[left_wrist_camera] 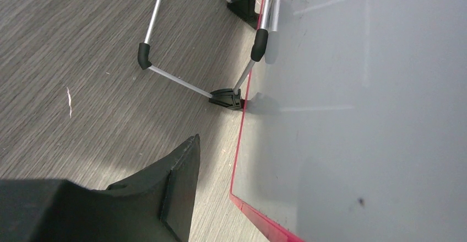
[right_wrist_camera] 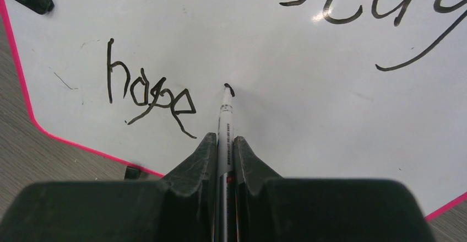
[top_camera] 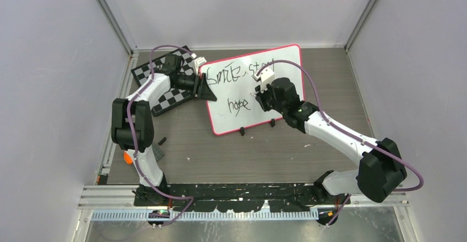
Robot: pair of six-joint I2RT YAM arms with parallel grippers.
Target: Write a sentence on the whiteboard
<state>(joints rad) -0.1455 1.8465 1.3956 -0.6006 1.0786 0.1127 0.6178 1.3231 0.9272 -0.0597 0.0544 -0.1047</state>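
Our right gripper [right_wrist_camera: 224, 141] is clamped on a marker [right_wrist_camera: 224, 115], its tip touching the whiteboard [right_wrist_camera: 330, 159] just right of "hope", where we judge the sentence [right_wrist_camera: 151, 96] carries on. That board stands propped up mid-table beside a chessboard [top_camera: 165, 96]. Our left gripper [top_camera: 205, 87] sits at its left edge, likely steadying it against the pen's drag; whether those jaws grip, we cannot tell.

I stand before a booth closed in by plain pale grey walls [top_camera: 237, 10], bare and matte, joined at the corners by slim aluminium posts [top_camera: 113, 19]. The table [top_camera: 248, 156] is grey-brown wood grain, scuffed with small white flecks. A black rail [top_camera: 242, 189] runs along its near edge. The light is soft and even.
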